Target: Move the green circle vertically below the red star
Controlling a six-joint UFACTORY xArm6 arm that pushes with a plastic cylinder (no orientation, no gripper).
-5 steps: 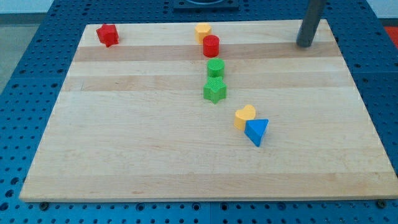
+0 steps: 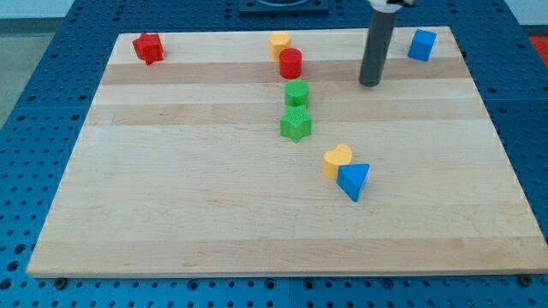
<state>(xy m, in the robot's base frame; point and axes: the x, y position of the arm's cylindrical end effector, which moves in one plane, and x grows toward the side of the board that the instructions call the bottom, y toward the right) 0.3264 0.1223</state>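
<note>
The green circle sits near the middle top of the wooden board, just below a red cylinder and just above a green star. The red star lies at the board's top left corner. My tip rests on the board to the right of the green circle, about two blocks' width of bare wood away from it, touching no block.
A yellow block sits above the red cylinder. A blue cube lies at the top right. A yellow heart and a blue triangle touch each other right of centre. The board's edge runs along the bottom.
My tip has moved left and down from the top right corner toward the green circle, uncovering the blue cube. No block has moved.
</note>
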